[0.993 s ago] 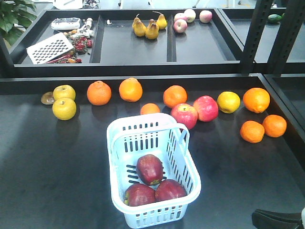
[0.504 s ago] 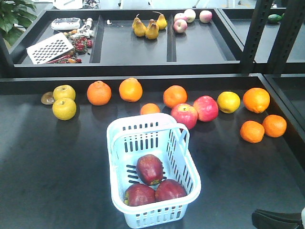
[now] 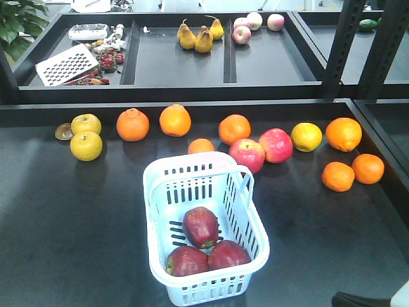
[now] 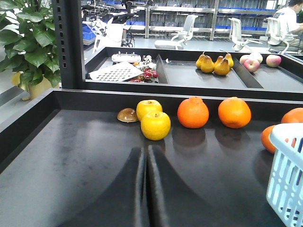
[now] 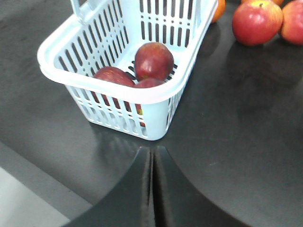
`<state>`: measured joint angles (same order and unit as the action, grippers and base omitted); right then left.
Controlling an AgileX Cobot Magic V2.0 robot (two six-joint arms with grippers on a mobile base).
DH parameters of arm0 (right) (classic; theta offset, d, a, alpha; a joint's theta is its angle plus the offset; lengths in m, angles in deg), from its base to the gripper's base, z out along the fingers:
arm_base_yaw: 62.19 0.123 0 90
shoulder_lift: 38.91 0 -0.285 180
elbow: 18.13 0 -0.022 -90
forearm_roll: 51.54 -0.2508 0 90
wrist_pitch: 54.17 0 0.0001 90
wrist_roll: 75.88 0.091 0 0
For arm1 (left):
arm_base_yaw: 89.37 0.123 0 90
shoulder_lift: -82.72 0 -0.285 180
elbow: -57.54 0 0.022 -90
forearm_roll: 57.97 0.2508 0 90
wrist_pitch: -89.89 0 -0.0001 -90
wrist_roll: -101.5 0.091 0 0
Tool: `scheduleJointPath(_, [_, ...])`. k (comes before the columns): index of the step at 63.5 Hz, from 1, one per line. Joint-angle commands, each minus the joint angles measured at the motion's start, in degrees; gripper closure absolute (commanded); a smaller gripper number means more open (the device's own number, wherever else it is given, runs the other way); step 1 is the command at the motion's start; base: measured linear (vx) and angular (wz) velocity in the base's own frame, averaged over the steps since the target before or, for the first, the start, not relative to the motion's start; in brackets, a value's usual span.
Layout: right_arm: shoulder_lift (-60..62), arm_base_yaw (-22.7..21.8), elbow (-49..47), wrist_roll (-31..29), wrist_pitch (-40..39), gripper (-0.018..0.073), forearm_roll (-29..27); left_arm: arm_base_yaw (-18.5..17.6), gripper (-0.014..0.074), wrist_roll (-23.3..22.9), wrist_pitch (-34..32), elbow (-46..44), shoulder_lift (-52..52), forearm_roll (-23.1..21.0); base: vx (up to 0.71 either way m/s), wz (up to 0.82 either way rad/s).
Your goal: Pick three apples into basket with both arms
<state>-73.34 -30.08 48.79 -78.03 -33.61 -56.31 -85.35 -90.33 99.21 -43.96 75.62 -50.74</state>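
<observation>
- Apples (image 3: 200,226) first: three dark maroon ones, all inside the basket (image 3: 156,220), one toward the middle and two touching side by side at the near end.
- Basket sits on the dark surface (image 3: 57,224), near the front, handle up at its far end.
- Right gripper (image 5: 152,163) hangs just off the basket's near corner, jaws pressed together to a thin seam, nothing between them; in the front view only a dark sliver of it shows at the bottom right edge.
- Left gripper (image 4: 145,161) is well off to the left over bare surface, jaws likewise closed flat against each other, holding nothing.
- Count on the surface behind the basket: seven oranges (image 3: 132,124), strung from left to far right, one small one just beyond the basket's far rim.
- Two pink-red apples (image 3: 247,155) touching each other, right of that small orange.
- Three yellow fruits (image 3: 86,145): two stacked close at the far left, one at the right between the pink-red pair and an orange.
- One small brown round object (image 3: 63,131) rests beside the left yellow pair.
- Back shelf: five pears (image 3: 203,39) in the middle bin, four pale pink apples (image 3: 241,34) to their right, one white grater (image 3: 67,64) in the left bin.
</observation>
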Motion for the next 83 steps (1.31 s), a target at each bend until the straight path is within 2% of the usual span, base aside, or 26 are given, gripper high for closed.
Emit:
scheduleJointPath(1, [-0.1, -0.7, 2.6, 1.6, -11.1, 0.0564, 0.1, 0.1, 0.0603, -0.6, -3.9, 0.5, 0.9, 0.0, 0.00, 0.00])
scheduleJointPath(6, [-0.1, -4.4, 6.1, 4.1, -16.1, 0.0564, -1.2, 0.1, 0.0603, -0.6, -3.9, 0.5, 0.9, 0.0, 0.00, 0.00])
scheduleJointPath(14, [0.8, -13.3, 9.0, 8.2, -21.3, 0.0564, -1.3, 0.1, 0.0603, -0.6, -3.9, 0.5, 0.9, 0.0, 0.00, 0.00])
scheduleJointPath(30, [13.8, -26.0, 12.6, 8.5, -20.6, 0.0564, -0.9, 0.1, 0.0603, -0.6, -3.9, 0.5, 0.9, 0.0, 0.00, 0.00])
scheduleJointPath(33, [17.2, -28.6, 12.7, 8.4, -18.3, 0.0564, -0.8, 0.1, 0.0603, -0.6, -3.9, 0.5, 0.9, 0.0, 0.00, 0.00])
scheduleJointPath(40, [23.8, -32.2, 12.7, 8.1, -16.6, 0.0564, 0.8, 0.1, 0.0603, -0.6, -3.9, 0.5, 0.9, 0.0, 0.00, 0.00])
scheduleJointPath(45, [28.6, -33.5, 12.7, 8.1, -16.6, 0.0564, 4.1, 0.1, 0.0603, -0.6, -3.9, 0.5, 0.9, 0.0, 0.00, 0.00])
scheduleJointPath(52, [28.1, -33.6, 12.7, 8.2, -19.7, 0.0564, 7.7, 0.1, 0.0603, -0.6, -3.6, 0.5, 0.9, 0.0, 0.00, 0.00])
scheduleJointPath(64, [28.1, -33.6, 12.7, 8.0, -21.0, 0.0564, 8.4, 0.1, 0.0603, -0.6, -3.5, 0.5, 0.9, 0.0, 0.00, 0.00])
scheduleJointPath(73, [28.1, -33.6, 12.7, 6.4, -21.1, 0.0564, 13.6, 0.1, 0.0603, -0.6, -3.5, 0.5, 0.9, 0.0, 0.00, 0.00])
scheduleJointPath(83, [28.1, -33.6, 12.7, 6.6, -21.1, 0.0564, 13.8, 0.1, 0.0603, -0.6, -3.5, 0.5, 0.9, 0.0, 0.00, 0.00])
